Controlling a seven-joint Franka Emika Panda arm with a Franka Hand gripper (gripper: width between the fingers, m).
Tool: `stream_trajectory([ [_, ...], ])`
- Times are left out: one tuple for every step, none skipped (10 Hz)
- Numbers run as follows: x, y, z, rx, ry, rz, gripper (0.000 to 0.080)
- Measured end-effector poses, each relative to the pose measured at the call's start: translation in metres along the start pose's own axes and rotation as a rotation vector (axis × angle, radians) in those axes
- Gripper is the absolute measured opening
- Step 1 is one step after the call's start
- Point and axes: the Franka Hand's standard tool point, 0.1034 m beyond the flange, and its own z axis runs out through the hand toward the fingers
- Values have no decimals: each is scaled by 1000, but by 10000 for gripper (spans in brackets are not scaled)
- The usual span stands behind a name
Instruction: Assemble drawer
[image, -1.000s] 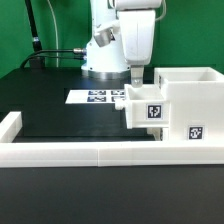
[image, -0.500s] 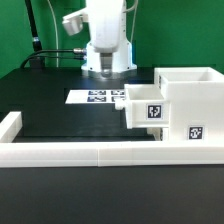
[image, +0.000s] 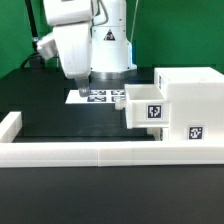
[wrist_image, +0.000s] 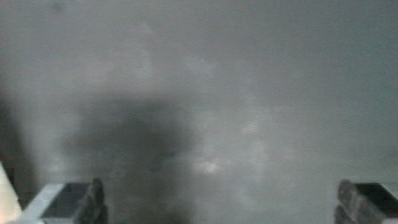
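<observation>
Pincer (wrist_image: 217, 205): fingers spread wide apart in the wrist view, nothing between them, only blurred dark worktop (image: 70, 120) beyond.
Arm: raised over the marker board (image: 100, 97), toward the exterior view's left.
Drawer (image: 185, 105): white housing at the exterior view's right, against the low border wall (image: 80, 153).
Tray (image: 147, 105): tagged front, partly projecting from the housing's side.

the gripper (wrist_image: 217, 205) hangs over a blurred, dark grey surface (wrist_image: 231, 90), its two dark fingers (wrist_image: 71, 200) set wide apart with nothing between them. a soft, darker shadow (wrist_image: 134, 125) lies on the surface close to one finger (its edges too smeared to trace). beside that same finger, a sliver of something pale (wrist_image: 7, 195) shows at the frame's edge, too little to identify.
</observation>
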Motion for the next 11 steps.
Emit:
stream_trajectory([
  [8,2,6,7,9,12,649],
  [21,4,11,14,14,28,649],
  [30,6,15,17,19,58,649],
  [42,9,19,21,24,82,649],
  [55,10,20,25,28,111,649],
  [65,10,22,26,31,124,649],
  [77,10,23,29,34,151,649],
  [88,9,25,27,37,162,649],
  [97,8,27,27,39,175,649],
  [105,7,29,32,40,189,649],
  [107,7,30,34,39,202,649],
])
